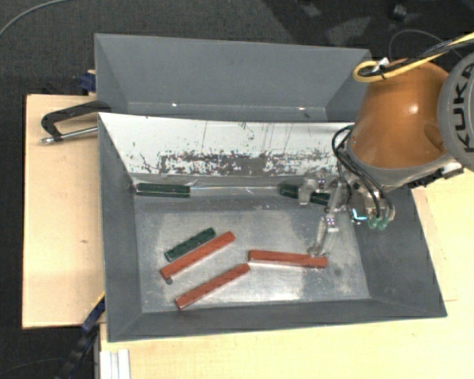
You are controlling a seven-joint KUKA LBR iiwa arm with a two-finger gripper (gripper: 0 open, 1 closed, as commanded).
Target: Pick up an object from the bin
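My gripper (322,247) hangs low over the right part of the bin floor. Its tip is at the right end of a red-brown flat bar (287,259) that lies nearly level across the floor. I cannot tell whether it touches the bar. Further left, two more red-brown bars lie slanted: one (197,257) beside a dark green bar (189,244), the other (212,286) nearer the front wall.
Another dark green bar (163,189) lies along the foot of the back wall at the left. A short dark piece (292,189) sits at the back wall just left of the gripper's body. The arm's orange cover hangs above the bin's right rim.
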